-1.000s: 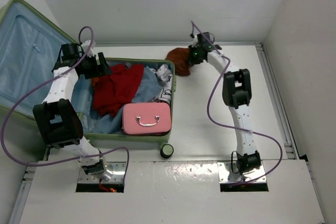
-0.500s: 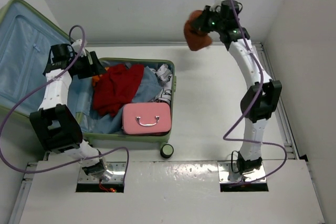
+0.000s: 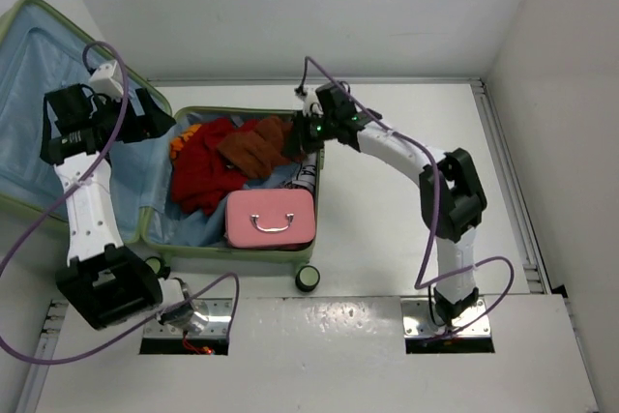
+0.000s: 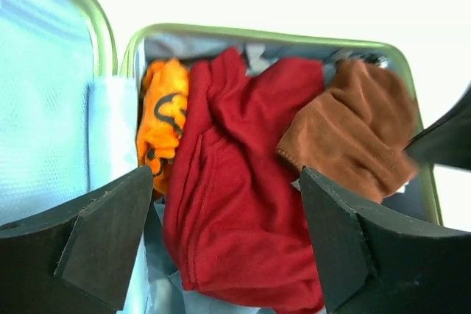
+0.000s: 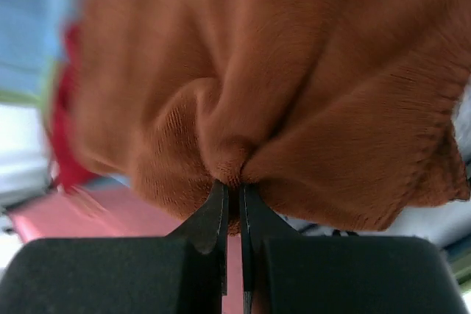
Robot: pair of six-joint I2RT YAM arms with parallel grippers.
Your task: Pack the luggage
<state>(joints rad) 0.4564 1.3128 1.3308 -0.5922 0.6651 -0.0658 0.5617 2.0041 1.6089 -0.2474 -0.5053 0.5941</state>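
Top view: the luggage lies open at the left of the frame, its lid spread toward the upper left. The right gripper, clenched on a fold of a brown garment, holds it over the shell's upper right part, beside a red garment. The left gripper hovers released, jaws wide apart. A pink case occupies the shell's lower right.
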